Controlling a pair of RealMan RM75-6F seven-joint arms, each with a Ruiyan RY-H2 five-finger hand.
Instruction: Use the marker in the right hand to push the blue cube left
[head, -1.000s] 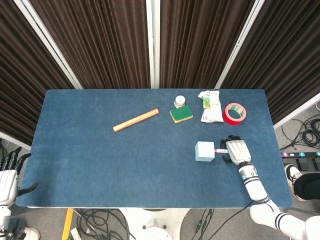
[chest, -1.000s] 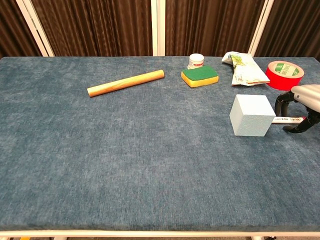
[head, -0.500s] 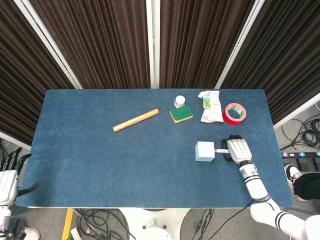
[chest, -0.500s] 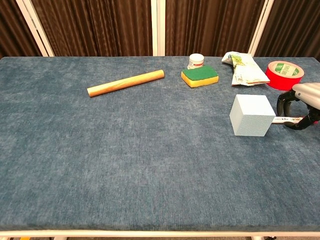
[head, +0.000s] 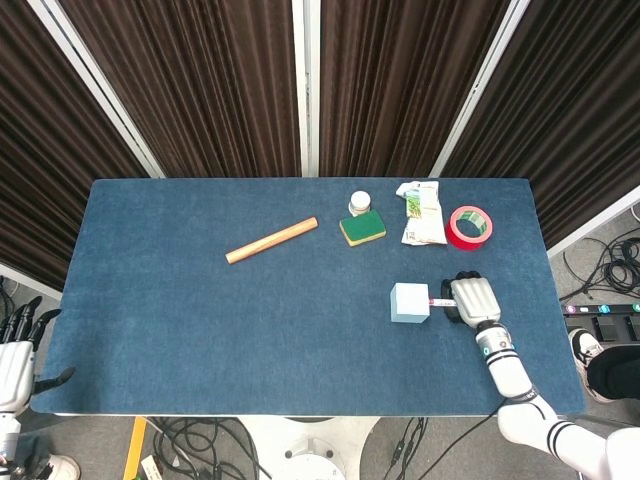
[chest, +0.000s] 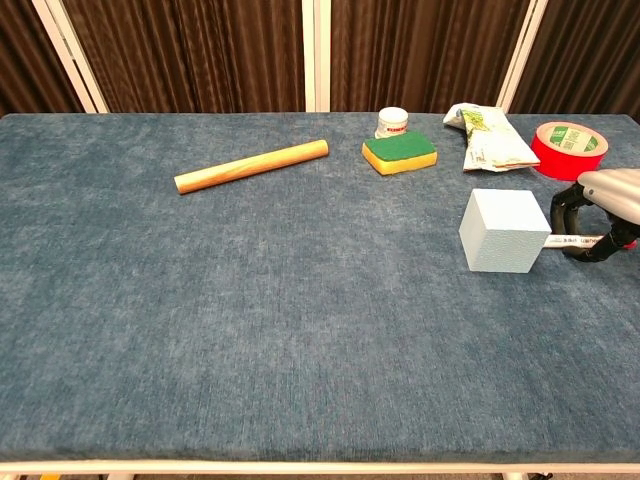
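Observation:
A pale blue cube (head: 409, 302) (chest: 505, 231) rests on the blue table right of centre. My right hand (head: 472, 301) (chest: 600, 213) grips a white marker (head: 438, 300) (chest: 568, 240) lying level just right of the cube. The marker's tip meets the cube's right face. My left hand (head: 17, 343) is held above table height just beyond the table's left edge, fingers apart and holding nothing; the chest view does not show it.
Along the far side lie a wooden rod (head: 271, 240) (chest: 251, 166), a green-and-yellow sponge (head: 362, 228) (chest: 400, 153), a small white jar (head: 359, 203) (chest: 393, 122), a crumpled packet (head: 422, 213) (chest: 487, 137) and a red tape roll (head: 469, 226) (chest: 569, 149).
The right hand with the marker has wavered a few pixels right and back. The cube has not visibly shifted. The left hand stayed at the same height.

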